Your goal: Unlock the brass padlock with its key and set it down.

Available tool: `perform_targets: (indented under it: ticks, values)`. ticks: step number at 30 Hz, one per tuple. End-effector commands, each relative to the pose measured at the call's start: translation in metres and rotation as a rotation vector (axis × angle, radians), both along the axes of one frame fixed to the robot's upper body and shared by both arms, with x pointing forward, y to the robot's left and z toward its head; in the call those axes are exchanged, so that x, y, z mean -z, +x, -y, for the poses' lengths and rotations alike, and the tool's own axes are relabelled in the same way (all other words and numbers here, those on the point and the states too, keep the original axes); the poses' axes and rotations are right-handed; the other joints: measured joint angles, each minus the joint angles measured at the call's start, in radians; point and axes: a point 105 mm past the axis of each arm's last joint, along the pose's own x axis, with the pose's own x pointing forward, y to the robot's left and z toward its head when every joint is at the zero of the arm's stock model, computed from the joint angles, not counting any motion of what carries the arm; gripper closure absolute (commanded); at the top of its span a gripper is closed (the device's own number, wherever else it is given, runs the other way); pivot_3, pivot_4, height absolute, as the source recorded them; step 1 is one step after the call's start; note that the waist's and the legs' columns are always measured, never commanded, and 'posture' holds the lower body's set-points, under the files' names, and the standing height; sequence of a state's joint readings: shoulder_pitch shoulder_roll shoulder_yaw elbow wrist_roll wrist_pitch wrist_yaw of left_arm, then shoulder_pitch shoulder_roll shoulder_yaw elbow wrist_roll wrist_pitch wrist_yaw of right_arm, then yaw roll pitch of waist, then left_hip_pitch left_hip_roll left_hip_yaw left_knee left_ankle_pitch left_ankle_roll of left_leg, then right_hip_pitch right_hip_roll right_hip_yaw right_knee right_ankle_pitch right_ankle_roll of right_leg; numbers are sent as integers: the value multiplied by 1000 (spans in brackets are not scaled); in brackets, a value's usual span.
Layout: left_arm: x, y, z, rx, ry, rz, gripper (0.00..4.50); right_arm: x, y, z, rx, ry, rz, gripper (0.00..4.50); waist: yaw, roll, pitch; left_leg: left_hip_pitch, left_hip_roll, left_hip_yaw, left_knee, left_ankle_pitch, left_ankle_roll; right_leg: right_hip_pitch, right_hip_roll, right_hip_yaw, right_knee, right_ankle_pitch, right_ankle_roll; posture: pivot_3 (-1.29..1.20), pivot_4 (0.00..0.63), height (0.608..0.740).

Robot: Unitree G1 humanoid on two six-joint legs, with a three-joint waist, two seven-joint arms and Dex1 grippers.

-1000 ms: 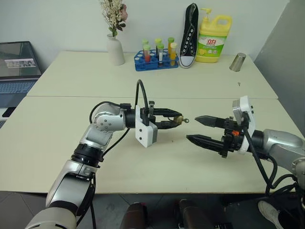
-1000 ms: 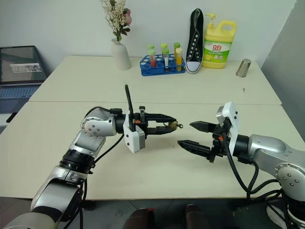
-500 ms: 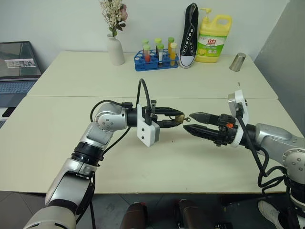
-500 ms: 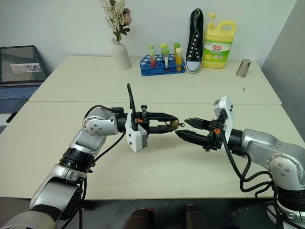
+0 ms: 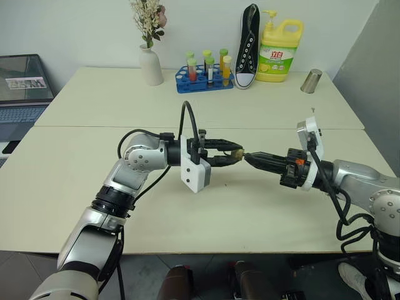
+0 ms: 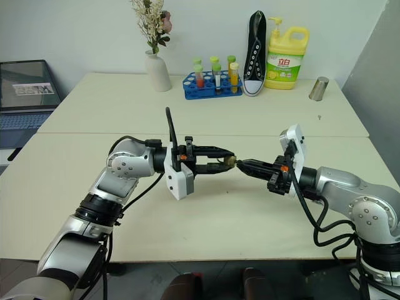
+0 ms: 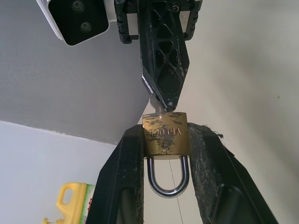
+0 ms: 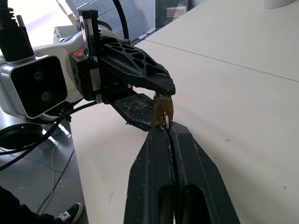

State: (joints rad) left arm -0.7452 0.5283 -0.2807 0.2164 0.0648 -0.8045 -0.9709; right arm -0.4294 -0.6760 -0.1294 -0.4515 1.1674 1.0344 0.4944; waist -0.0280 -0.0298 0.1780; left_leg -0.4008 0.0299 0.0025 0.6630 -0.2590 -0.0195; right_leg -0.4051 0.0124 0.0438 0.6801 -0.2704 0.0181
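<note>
The brass padlock (image 7: 166,135) hangs in the air over the table's middle, its boxy body pinched between the two fingers of my left gripper (image 5: 232,155) and its silvery shackle pointing back toward that wrist. A short silvery key (image 7: 154,99) sticks out of the padlock's keyhole face. My right gripper (image 5: 249,157) comes in from the right, level and tip to tip with the left one. It is shut on the key (image 8: 166,121), right against the padlock (image 8: 162,109).
Along the table's far edge stand a white vase with flowers (image 5: 150,62), a blue rack of tubes (image 5: 203,78), a black shoe (image 5: 249,47), a yellow detergent bottle (image 5: 280,44) and a metal cup (image 5: 310,81). A laptop (image 5: 24,84) sits far left.
My right gripper has moved left to the padlock, and its fingers have gone from wide open to shut on the key. The left gripper has kept still with the padlock.
</note>
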Motion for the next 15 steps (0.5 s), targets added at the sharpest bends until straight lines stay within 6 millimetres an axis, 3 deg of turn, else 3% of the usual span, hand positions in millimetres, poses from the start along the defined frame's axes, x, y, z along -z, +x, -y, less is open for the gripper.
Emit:
perform_targets:
  ticks: [1, 11, 15]
  values:
    - [-7, -5, 2, 24, -11, 45, 3536, -15, 0, 0, -11, 41, 8, 4500, 0, 0, 0, 0, 0, 0, 0, 0, 0, 0, 0, 0, 0, 0, 0, 0, 150, 740]
    - [0, -9, 1, 37, 21, 89, 3536, -31, 3, 8, -65, 181, -211, 4500, 0, 0, 0, 0, 0, 0, 0, 0, 0, 0, 0, 0, 0, 2, -4, 0, 150, 740]
    - [10, -10, -2, 41, 45, 106, 3536, -34, 18, 14, -22, 249, -341, 4500, -2, 0, 0, 0, 0, 1, 0, 0, 0, 0, 0, 1, 0, 2, -4, 0, 150, 740]
